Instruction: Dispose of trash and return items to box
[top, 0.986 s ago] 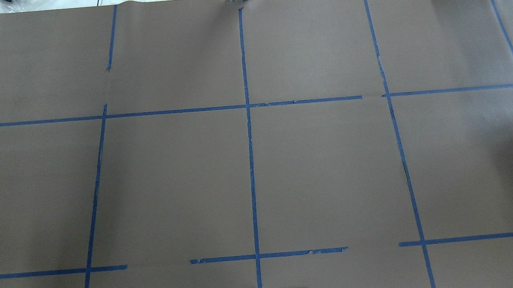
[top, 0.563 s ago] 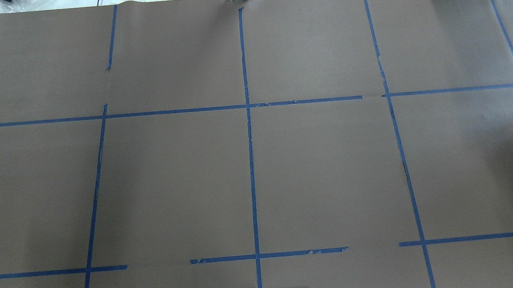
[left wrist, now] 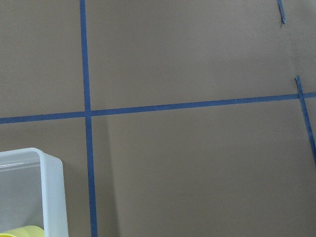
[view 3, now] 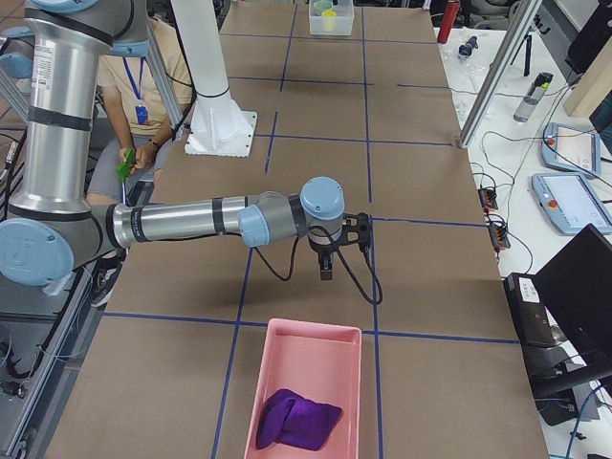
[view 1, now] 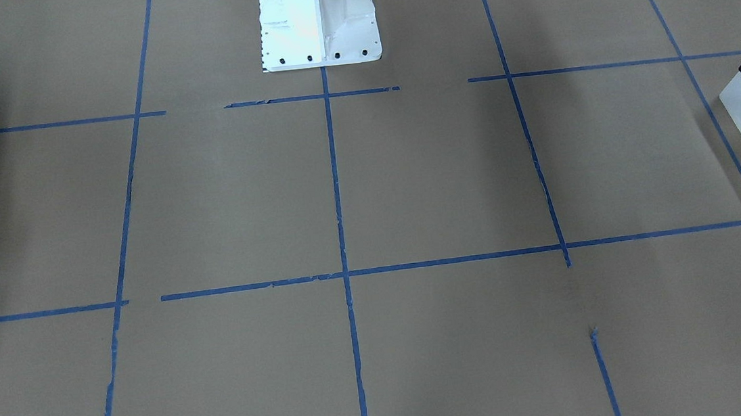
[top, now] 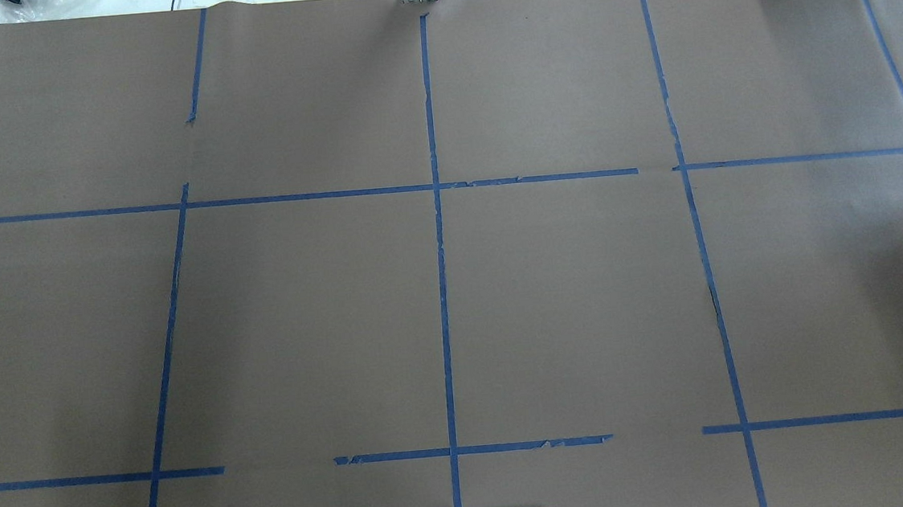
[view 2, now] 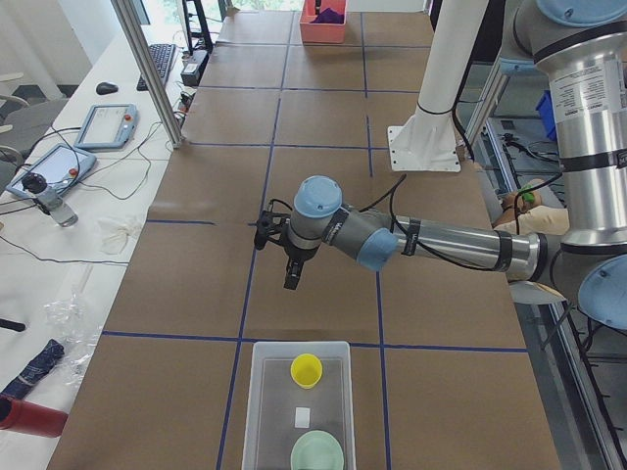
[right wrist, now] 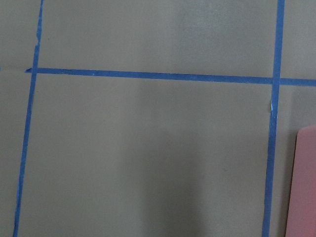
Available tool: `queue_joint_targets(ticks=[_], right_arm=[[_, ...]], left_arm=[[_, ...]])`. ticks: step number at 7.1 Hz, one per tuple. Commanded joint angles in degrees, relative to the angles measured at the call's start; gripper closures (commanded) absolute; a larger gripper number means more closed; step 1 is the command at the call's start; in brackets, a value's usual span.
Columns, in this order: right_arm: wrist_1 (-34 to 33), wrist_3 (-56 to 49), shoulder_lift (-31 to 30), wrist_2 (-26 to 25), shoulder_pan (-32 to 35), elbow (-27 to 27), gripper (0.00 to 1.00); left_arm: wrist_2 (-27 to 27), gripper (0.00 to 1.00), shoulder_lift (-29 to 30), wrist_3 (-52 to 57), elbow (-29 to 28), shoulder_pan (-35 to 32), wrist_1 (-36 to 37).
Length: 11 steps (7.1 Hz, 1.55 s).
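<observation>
The left gripper (view 2: 291,283) is hanging above the brown paper, holding nothing that shows; whether its fingers are spread, I cannot tell. The yellow cup (view 2: 306,369) is sitting mouth-up in the frosted bin (view 2: 251,411), near those fingers on their outboard side, beside a pale green bowl (view 2: 317,453). The right gripper (view 3: 326,274) is hovering too, its finger spacing unreadable, with a pink bin (view 3: 287,356) near its fingers.

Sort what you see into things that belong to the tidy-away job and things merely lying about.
Job: small bright yellow tapered plastic cup and pale green round bowl, both inside the translucent frosted-white rectangular plastic bin; pink rectangular plastic tray holding a crumpled purple cloth, possibly the trash.
Lying about: grey tablet controller, black keyboard, both on the side bench.
</observation>
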State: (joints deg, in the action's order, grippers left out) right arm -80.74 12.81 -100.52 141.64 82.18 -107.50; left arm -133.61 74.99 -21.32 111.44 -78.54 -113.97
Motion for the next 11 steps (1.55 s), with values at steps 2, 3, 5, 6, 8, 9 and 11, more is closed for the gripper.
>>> queue_joint_targets(ticks=[2, 3, 5, 6, 8, 9, 11], right_arm=[[-8.95, -12.23, 1.8, -1.1, 1.66, 1.42, 0.0], [-12.21, -14.37, 3.38, -1.19, 1.93, 1.42, 0.0], [-15.58, -17.54, 4.45, -2.16, 3.5, 1.24, 0.0], [-15.59, -17.55, 4.71, -2.16, 3.69, 1.16, 0.0], [-16.46, -17.55, 5.42, -2.16, 3.43, 1.42, 0.0], [-16.73, -17.55, 5.59, -2.16, 3.69, 1.33, 0.0], [-16.73, -17.64, 5.86, -2.25, 3.6, 1.33, 0.0]], left_arm=[[3.44, 0.0, 1.54, 24.11, 0.62, -3.94, 18.94], [3.44, 0.0, 5.04, 27.78, -0.34, -9.55, 25.23], [2.48, 0.0, 5.79, 28.17, 0.01, -9.87, 31.53], [1.52, 0.0, 6.22, 28.17, -0.95, -9.53, 30.66], [-0.93, 0.0, 6.14, 27.65, -6.83, -9.61, 21.02], [-1.3, 0.0, 6.4, 27.56, -6.59, -9.52, 19.85], [-1.22, 0.0, 8.84, 27.73, -8.59, -9.52, 19.75]])
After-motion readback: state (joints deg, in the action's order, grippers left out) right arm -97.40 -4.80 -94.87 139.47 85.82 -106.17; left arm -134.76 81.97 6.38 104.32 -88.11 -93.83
